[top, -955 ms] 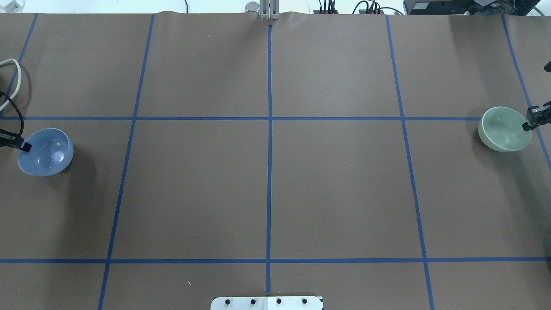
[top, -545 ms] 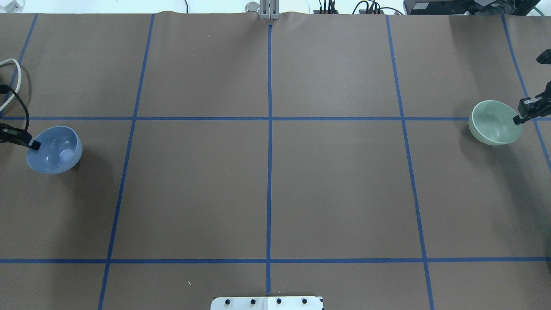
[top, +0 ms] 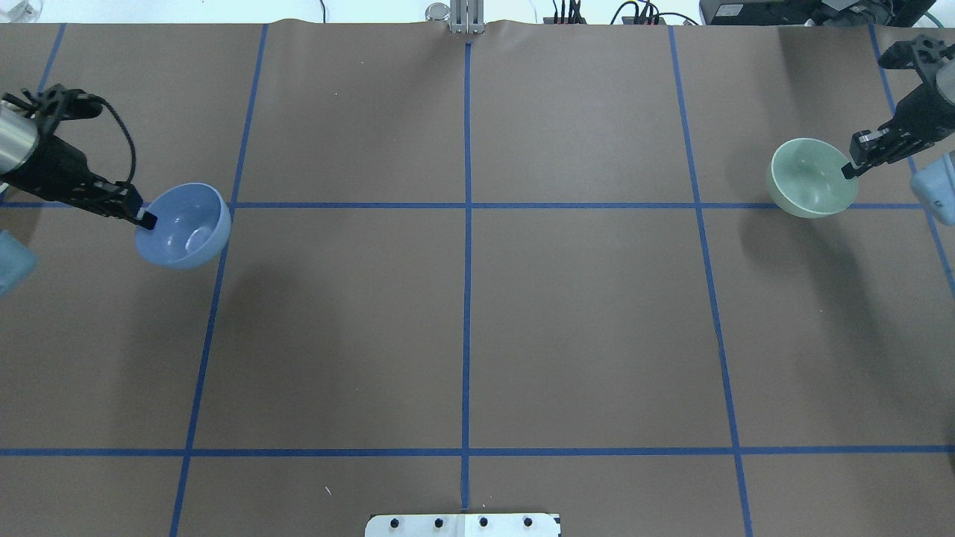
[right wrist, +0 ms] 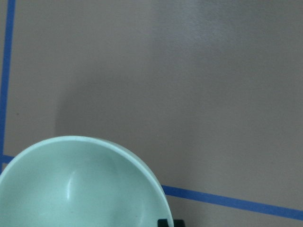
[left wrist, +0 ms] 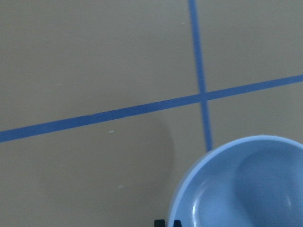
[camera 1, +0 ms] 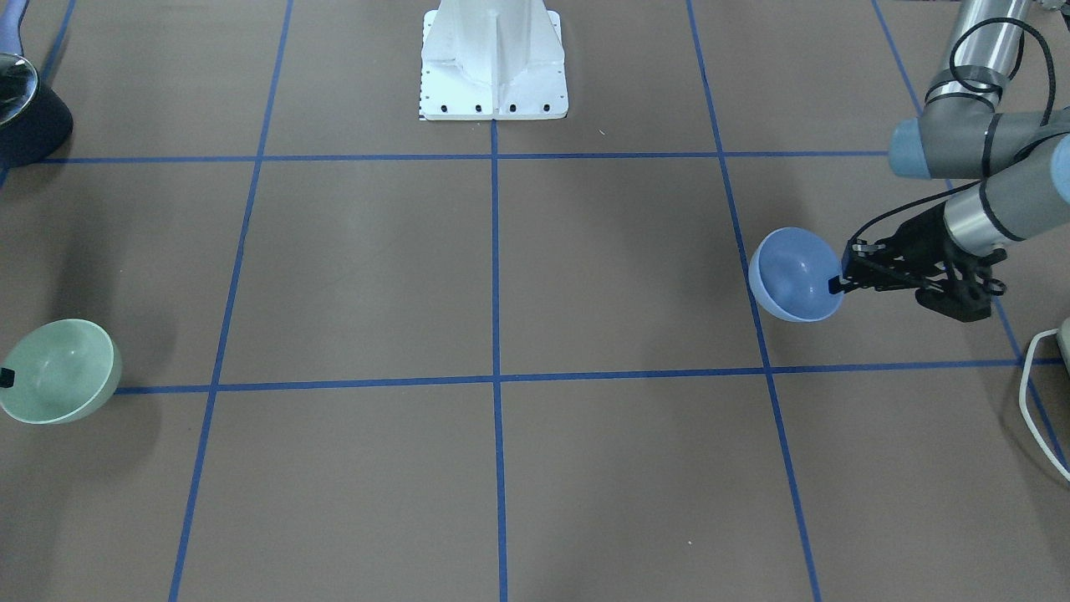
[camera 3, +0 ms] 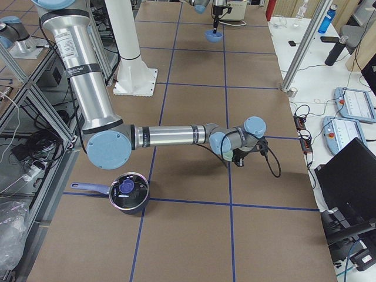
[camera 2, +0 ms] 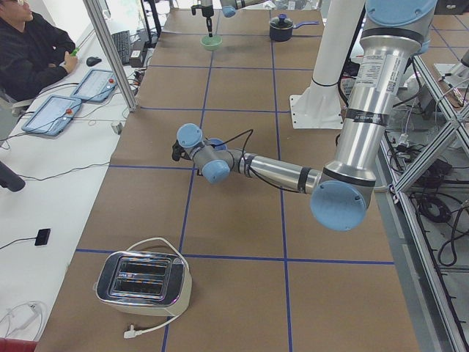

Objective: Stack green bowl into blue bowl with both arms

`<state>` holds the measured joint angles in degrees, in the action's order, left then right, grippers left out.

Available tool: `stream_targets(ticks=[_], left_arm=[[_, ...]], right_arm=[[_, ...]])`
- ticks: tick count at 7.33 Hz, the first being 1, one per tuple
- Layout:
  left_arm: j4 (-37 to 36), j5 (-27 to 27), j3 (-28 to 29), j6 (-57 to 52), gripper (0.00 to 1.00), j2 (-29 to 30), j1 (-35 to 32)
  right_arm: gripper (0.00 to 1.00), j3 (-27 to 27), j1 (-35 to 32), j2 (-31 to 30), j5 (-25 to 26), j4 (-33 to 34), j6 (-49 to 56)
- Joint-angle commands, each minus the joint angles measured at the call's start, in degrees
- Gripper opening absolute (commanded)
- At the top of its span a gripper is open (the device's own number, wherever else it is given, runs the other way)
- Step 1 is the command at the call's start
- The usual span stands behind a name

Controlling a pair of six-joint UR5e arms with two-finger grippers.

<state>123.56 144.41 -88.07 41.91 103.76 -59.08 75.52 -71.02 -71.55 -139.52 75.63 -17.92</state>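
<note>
Across the table, well apart: one green bowl, one blue bowl.

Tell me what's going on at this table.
Each arm holds one bowl by its rim. The left hand is shut on the blue bowl at the robot's left side of the table; the right hand is shut on the green bowl at its right side. Both bowls seem lifted, since their shadows lie apart from them. They are far apart, so nothing is stacked yet.
</note>
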Motion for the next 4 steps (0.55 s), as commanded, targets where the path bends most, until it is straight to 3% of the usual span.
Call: stream_targets(ticks=[1, 2, 4], left_arm=[[-0.7, -6.0, -1.0, 8.1, 0.0, 6.3, 9.2], [-2.1, -8.6, -0.8, 9.3, 0.0, 10.6, 13.3], [-11.7, -11.6, -0.7, 13.0, 0.0, 19.8, 17.3]], right_arm=[[0.0, 1.0, 2.6, 4.5, -0.4, 3.3, -4.4], [0.0, 2.8, 4.3, 4.7, -0.4, 3.4, -4.8], [0.0, 3.8, 5.7, 7.4, -1.9, 3.8, -5.2]])
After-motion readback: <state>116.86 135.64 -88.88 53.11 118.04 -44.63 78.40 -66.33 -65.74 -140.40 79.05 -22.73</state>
